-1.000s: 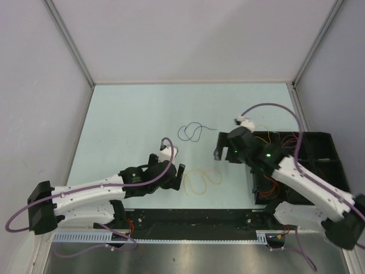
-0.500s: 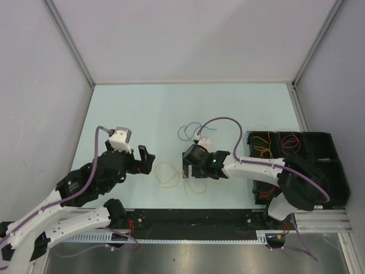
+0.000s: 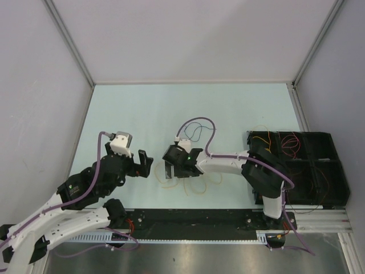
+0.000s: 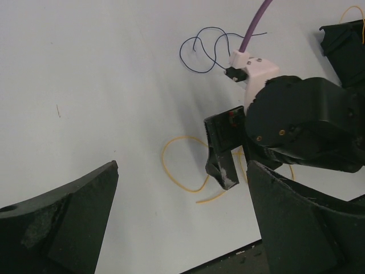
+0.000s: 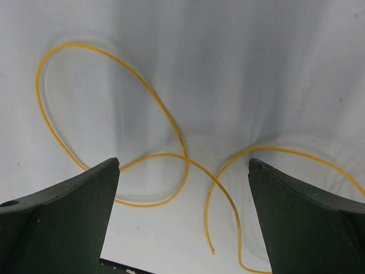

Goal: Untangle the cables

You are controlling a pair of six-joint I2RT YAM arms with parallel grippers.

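Note:
Orange-yellow cables lie in overlapping loops on the pale table near its front middle. My right gripper hangs open just above them; in the right wrist view the crossed yellow loops lie between its wide-open jaws, untouched. My left gripper is open and empty to the left of them; in its wrist view a yellow loop and the right gripper's finger show ahead. A dark blue cable lies alone farther back, also in the left wrist view.
A black compartment tray stands at the right edge, holding red cables and orange cables. A black rail runs along the table's front edge. White walls enclose the table on three sides.
My right arm swung left from the tray to over the yellow cables. My left arm pulled back to the left and rose. A yellow loop that my left gripper hid now shows.

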